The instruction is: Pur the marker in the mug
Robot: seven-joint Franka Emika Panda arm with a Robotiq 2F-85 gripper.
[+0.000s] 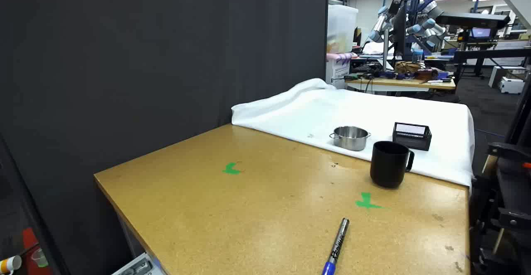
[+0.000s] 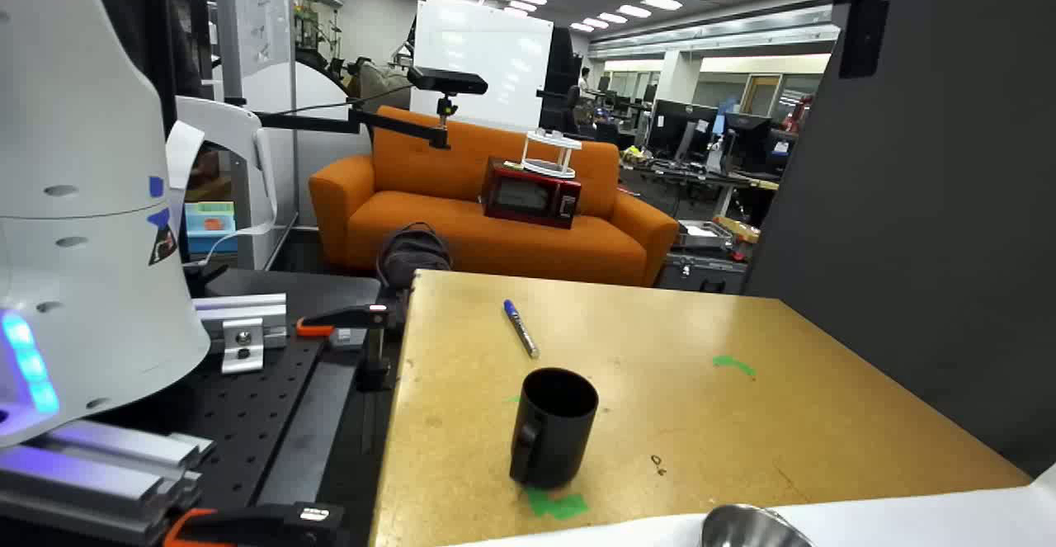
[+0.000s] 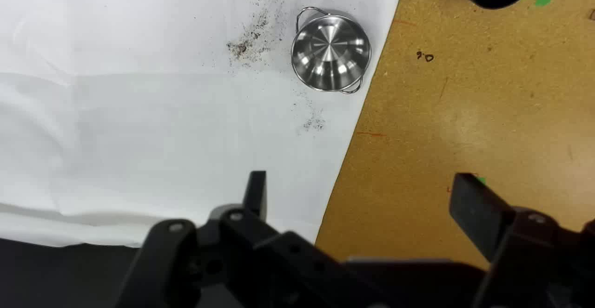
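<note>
- Marker (image 1: 337, 244), one, a thin stick with a silvery barrel and blue end, lies on the tan wooden table (image 1: 257, 208); its black lettering reads "PERMAN", the rest unclear.
- One black cylindrical mug (image 1: 388, 165) with a side handle stands upright on the table, apart from the marker.
- One round steel pot (image 3: 331, 52) with two wire handles sits on the white cloth (image 3: 162, 127).
- One black rectangular box (image 1: 411, 141), also on the cloth; its white label (image 1: 410, 129) is illegible.
- One black gripper (image 3: 362, 196), jaws spread wide, released.
</note>
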